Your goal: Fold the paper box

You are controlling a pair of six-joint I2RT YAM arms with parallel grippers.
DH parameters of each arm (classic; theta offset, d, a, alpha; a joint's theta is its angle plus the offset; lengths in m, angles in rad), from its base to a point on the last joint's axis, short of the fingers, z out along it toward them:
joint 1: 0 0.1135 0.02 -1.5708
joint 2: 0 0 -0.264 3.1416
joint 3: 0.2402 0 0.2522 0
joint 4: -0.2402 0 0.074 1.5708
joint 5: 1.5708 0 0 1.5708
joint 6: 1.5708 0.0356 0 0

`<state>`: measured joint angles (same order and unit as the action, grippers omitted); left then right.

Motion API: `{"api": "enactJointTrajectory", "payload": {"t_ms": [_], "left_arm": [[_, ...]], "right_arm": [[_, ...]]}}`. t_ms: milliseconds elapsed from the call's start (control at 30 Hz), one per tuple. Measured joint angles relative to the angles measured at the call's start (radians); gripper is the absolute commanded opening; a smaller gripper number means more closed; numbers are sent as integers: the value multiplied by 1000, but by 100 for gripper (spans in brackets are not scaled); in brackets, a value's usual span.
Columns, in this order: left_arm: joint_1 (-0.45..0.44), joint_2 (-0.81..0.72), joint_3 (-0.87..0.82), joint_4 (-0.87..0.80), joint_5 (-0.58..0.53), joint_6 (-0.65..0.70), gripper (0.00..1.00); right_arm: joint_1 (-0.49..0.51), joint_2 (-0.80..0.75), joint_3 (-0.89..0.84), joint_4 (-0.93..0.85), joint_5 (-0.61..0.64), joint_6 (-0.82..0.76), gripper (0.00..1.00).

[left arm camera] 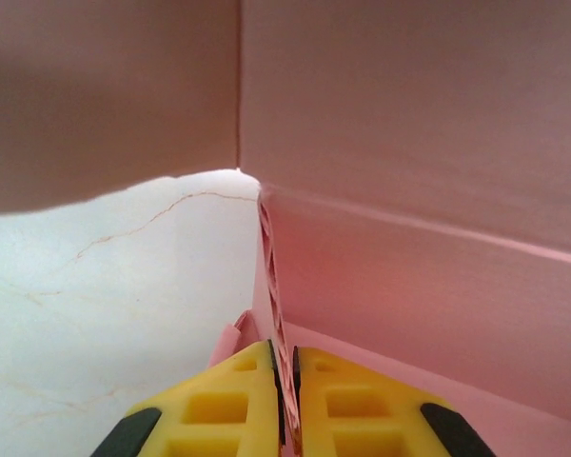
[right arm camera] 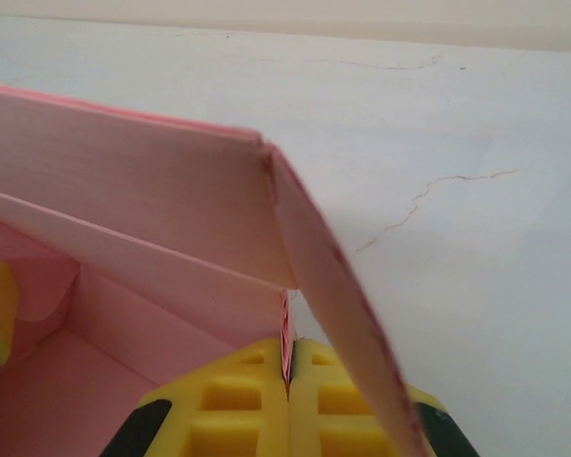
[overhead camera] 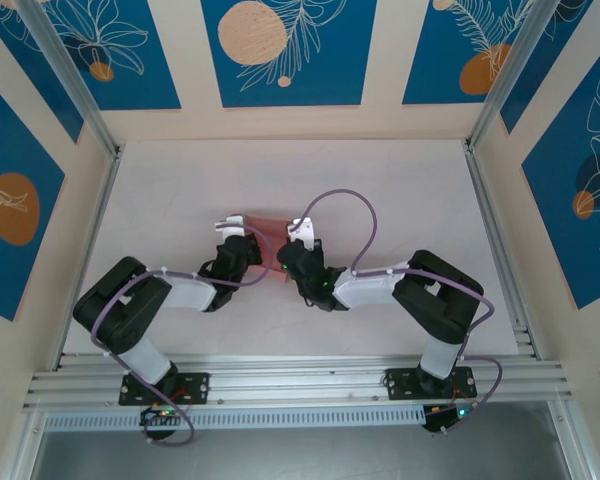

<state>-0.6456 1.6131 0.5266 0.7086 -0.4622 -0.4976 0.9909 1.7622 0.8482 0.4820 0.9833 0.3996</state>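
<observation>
left gripper and right gripper each clamped on a wall edge of pale pink paper box, on white table.

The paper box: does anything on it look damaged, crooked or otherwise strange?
No tear shows on the paper box. One flap leans outward at its corner, not yet closed. The left gripper and right gripper pinch its walls.

The left arm and right arm rise from the near edge, elbows splayed outward, forearms angling inward toward the middle. The left claw is pinched tight on a wall of the paper box (yellow fingers nearly touching); the right claw clamps another wall likewise.
</observation>
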Motion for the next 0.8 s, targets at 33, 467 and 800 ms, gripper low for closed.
{"api": "enactJointTrajectory", "payload": {"t_ms": [33,467,800], "left_arm": [[0,-10,0,-14,0,2,9],[-8,17,110,-104,77,56,7],[-39,145,316,-122,117,78,5]], "right_arm": [[0,0,0,3,-3,-17,0],[-145,-65,-8,34,-137,-204,0],[-291,-148,-48,61,-217,-244,0]]}}
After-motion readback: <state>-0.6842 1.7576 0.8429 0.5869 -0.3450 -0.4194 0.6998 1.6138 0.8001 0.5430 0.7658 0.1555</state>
